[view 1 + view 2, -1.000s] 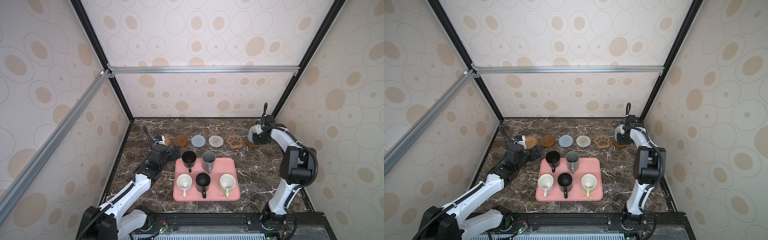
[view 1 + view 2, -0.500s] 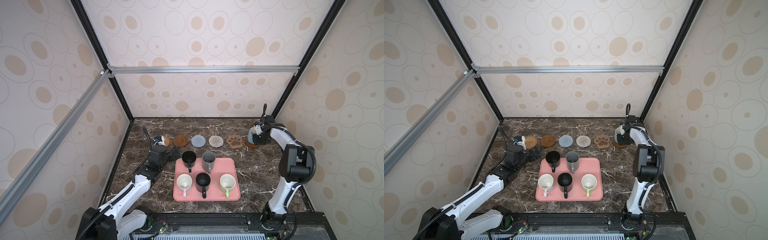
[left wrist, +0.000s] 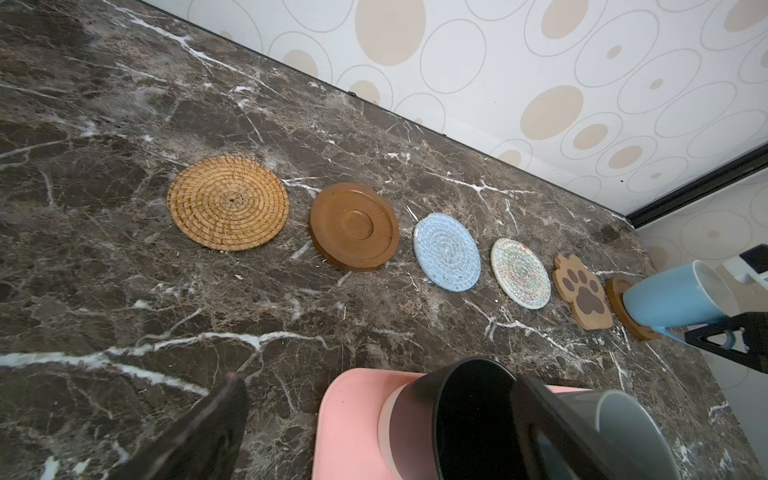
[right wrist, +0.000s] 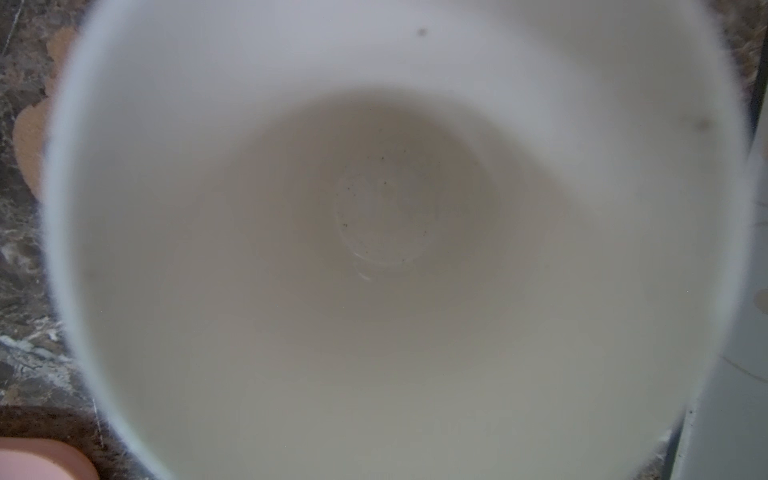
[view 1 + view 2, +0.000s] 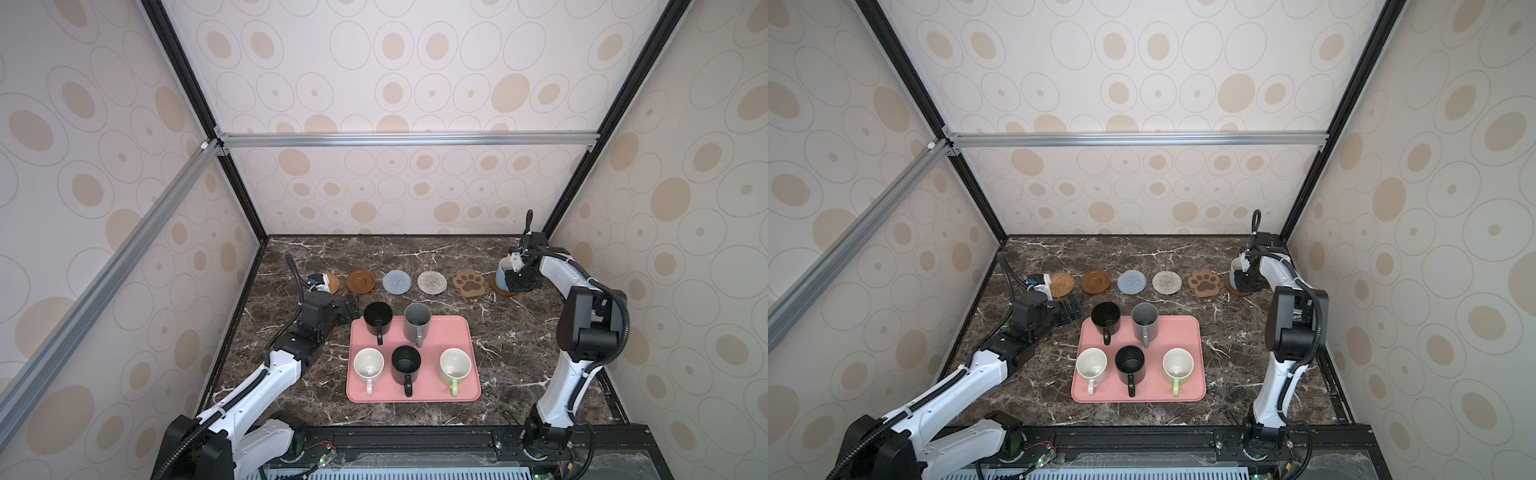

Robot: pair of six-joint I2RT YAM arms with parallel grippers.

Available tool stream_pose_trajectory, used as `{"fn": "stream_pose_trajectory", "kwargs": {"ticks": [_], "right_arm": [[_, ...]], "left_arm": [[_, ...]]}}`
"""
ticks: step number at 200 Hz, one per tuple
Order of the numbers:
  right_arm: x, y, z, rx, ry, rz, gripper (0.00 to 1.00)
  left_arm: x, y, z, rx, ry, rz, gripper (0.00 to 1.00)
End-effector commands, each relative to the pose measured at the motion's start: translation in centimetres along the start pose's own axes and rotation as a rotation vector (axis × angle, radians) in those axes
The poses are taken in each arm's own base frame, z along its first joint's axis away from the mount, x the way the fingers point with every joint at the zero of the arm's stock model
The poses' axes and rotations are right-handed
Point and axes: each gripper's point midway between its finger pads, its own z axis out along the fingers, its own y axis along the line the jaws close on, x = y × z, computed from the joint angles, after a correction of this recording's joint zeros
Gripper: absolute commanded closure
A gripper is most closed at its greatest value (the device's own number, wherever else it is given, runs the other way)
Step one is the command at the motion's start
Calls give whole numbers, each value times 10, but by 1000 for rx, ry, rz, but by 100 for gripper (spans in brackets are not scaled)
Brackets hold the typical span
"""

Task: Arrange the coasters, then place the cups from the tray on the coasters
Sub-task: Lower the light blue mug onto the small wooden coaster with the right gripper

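Several coasters lie in a back row: rattan, brown disc, blue-grey knit, cream knit, paw. A light blue cup stands on the far-right brown disc. My right gripper is shut on its handle, and its white inside fills the right wrist view. The pink tray holds two black cups, a grey, a pale pink and a green one. My left gripper is open beside the rear black cup.
The marble table is fenced by patterned walls with black posts at the back corners. The left wrist camera housing overlaps the rattan coaster in both top views. The right arm's elbow stands right of the tray.
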Motion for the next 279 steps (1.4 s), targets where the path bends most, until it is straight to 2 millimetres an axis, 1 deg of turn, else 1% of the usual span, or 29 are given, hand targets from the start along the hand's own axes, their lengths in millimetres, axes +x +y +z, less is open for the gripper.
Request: {"fn": "stream_pose_trajectory", "kwargs": {"ticks": [1,39,94,125,221,279], "right_arm": [[-13,-9,-6,26,-39,-12,90],[-11,-9,-4,16,-31,1,89],[-4,-8,7,12,-1,13,89],[0,-10,11,23,10,18,86],[-1,-12,6,36,-10,47,76],[-1,-14,2,51,-10,44,72]], "left_arm": [[-5,-2,-4,3,-23,-17,0],[-5,-2,-4,1,-23,-18,0],[-4,-1,-5,2,-27,-25,0],[-2,2,-8,-5,-30,-30,0],[-3,5,-12,-10,-42,-36,0],[-2,9,-15,-16,-54,-41,0]]}}
